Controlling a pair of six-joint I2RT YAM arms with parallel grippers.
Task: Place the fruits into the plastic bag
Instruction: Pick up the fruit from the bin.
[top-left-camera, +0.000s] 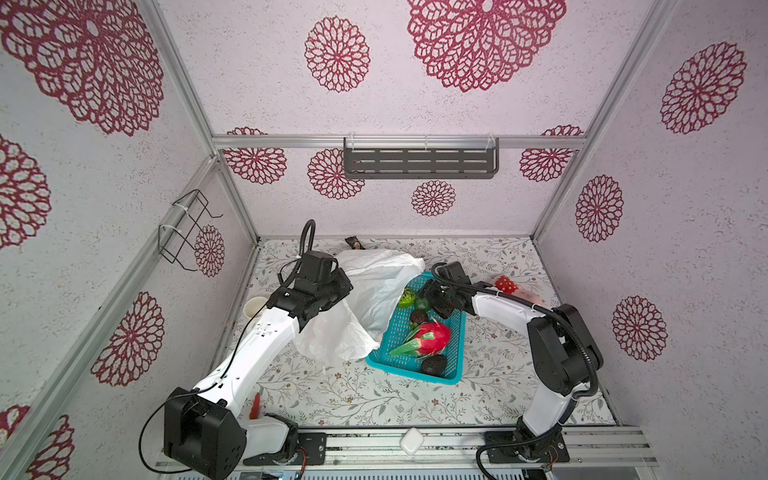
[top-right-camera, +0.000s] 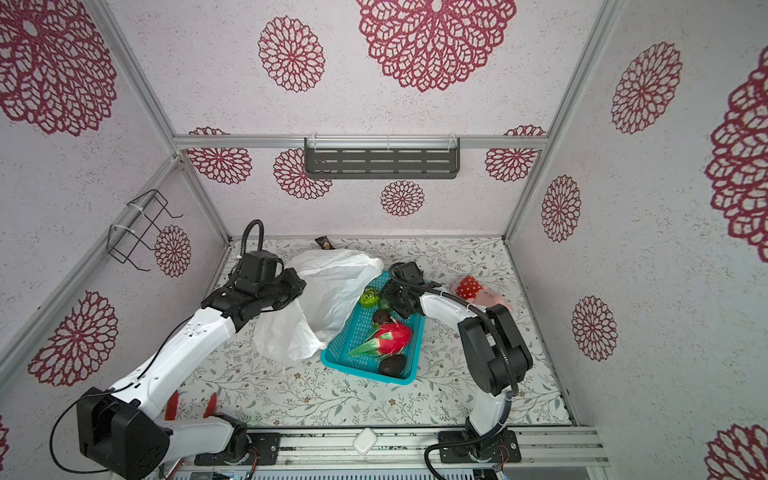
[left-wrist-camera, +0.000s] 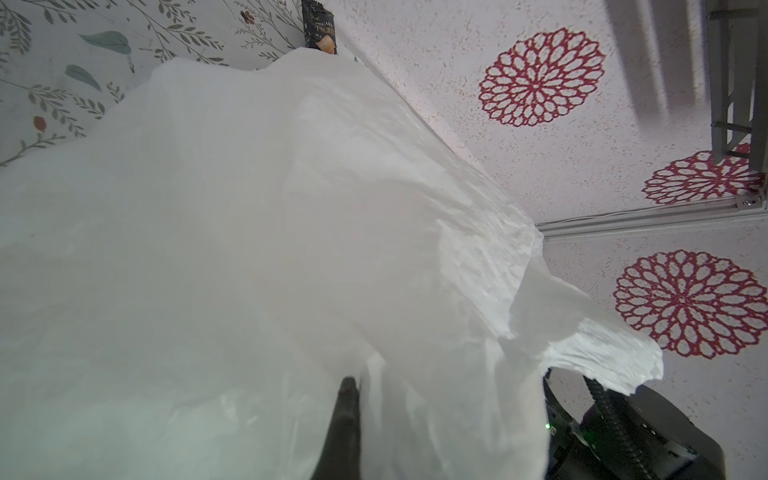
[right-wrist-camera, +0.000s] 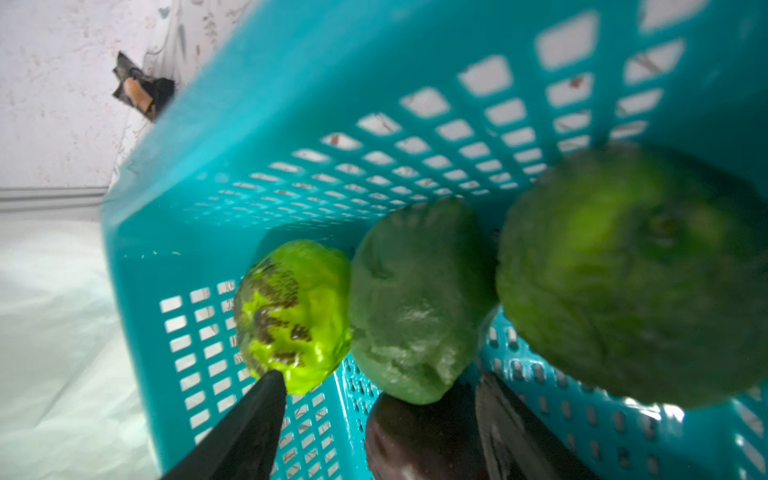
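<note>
Both arms are at work on the patterned table top. The step in hand looks like the first pick: no fruit shows through the plastic bag (top-left-camera: 374, 291), and every piece seen lies in the teal basket (top-left-camera: 411, 370).

The left gripper (top-left-camera: 345, 286) is closed on a fold of the bag's thin film and holds that side raised. The rest of the bag slumps on the table, its edge lying against the basket's long side.

The right gripper (right-wrist-camera: 380, 376) is down inside the far end of the basket with its fingers apart and nothing clamped. In the right wrist view, a dull green fruit (right-wrist-camera: 415, 299) and the top of a dark fruit (right-wrist-camera: 415, 440) sit between the fingers. A bright yellow-green piece (right-wrist-camera: 295, 316) lies just beside one fingertip, and a larger green fruit (right-wrist-camera: 623, 270) lies on the other side.

Nearer the robot, the basket holds a red-pink dragon fruit (top-left-camera: 432, 338) with an avocado (top-left-camera: 434, 365) touching it by the near rim.

The next move probably calls for closing on one fruit without catching its neighbours, lifting it over the rim, and finding the bag's mouth, which cannot be made out here.
</note>
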